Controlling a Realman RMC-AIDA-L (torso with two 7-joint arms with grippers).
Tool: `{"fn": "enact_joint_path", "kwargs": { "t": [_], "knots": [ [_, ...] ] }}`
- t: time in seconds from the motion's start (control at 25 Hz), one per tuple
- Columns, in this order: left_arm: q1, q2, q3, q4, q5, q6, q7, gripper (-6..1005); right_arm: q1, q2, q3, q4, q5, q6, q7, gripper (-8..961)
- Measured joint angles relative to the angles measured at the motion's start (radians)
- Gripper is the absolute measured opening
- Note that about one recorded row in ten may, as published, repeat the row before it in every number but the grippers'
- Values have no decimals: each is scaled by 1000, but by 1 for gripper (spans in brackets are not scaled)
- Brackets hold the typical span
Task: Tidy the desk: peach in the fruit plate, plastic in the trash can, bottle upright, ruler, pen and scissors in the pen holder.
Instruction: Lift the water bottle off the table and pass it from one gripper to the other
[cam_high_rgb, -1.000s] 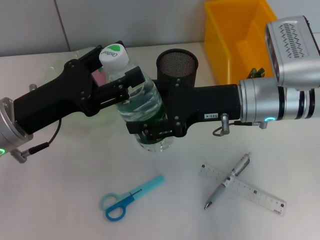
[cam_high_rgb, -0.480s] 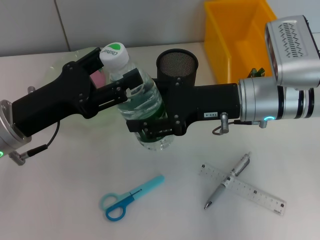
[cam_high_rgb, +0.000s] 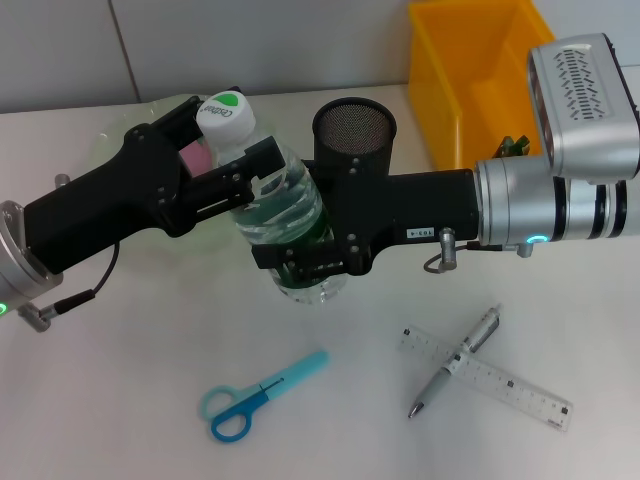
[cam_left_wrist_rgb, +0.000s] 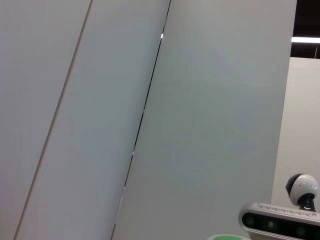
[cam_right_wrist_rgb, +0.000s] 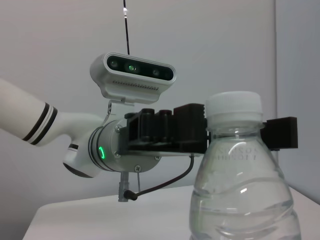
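A clear water bottle (cam_high_rgb: 285, 200) with a white and green cap is held nearly upright above the table's middle by the right arm. My left gripper (cam_high_rgb: 228, 140) is open around its neck just below the cap. My right gripper (cam_high_rgb: 305, 265) is shut on its lower body. The right wrist view shows the bottle (cam_right_wrist_rgb: 240, 200) close up, with the left gripper (cam_right_wrist_rgb: 235, 131) straddling its neck. The black mesh pen holder (cam_high_rgb: 354, 128) stands just behind. Blue scissors (cam_high_rgb: 255, 398), a silver pen (cam_high_rgb: 455, 363) and a clear ruler (cam_high_rgb: 510, 385) lie in front. The peach cannot be made out.
The yellow trash can (cam_high_rgb: 440, 90) stands at the back right, with a green scrap (cam_high_rgb: 512, 145) at its near side. A pale green fruit plate (cam_high_rgb: 110, 140) lies under the left arm. The pen lies across the ruler.
The bottle and both grippers have barely shifted; the cap wavered slightly and returned. Everything on the table lies as before.
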Motion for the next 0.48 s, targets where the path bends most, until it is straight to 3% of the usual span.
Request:
{"fn": "enact_joint_path", "kwargs": {
  "t": [0.48],
  "knots": [
    [0,3,0,-7,0,-1,-1,804,0,0,0,2,0,0,-1,769]
  ]
}}
